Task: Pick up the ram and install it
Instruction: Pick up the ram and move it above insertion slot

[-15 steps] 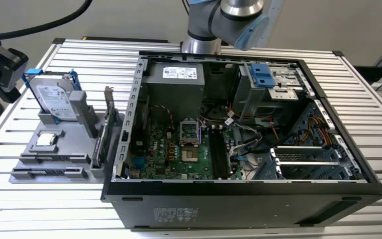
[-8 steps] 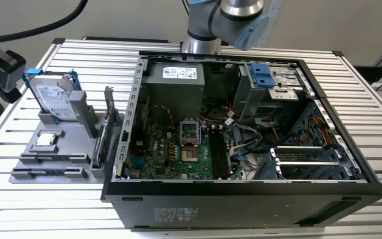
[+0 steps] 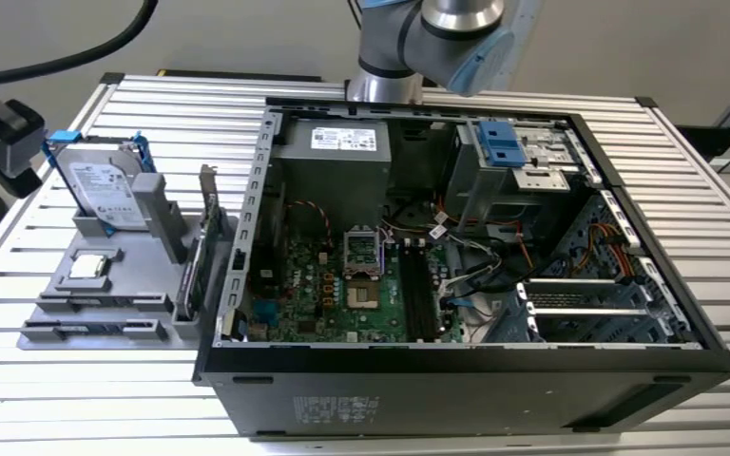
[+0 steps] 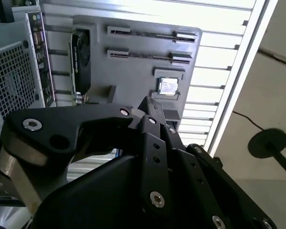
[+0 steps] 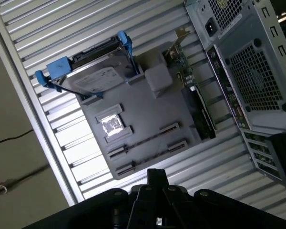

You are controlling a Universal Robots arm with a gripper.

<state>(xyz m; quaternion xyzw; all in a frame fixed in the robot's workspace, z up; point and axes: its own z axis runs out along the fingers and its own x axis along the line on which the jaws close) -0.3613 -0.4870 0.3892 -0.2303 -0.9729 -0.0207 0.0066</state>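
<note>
Claw (image 5: pixel 156 174), fingers together, hangs over the slatted table (image 5: pixel 52 28) just off the gray tray (image 5: pixel 150 114) edge.

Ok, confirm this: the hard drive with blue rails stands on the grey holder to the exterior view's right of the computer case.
Wrong side. The exterior view shows the hard drive on the grey holder to that view's left of the computer case, not its right.

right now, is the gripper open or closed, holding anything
Gripper: closed, with nothing visible in its grasp.
</note>
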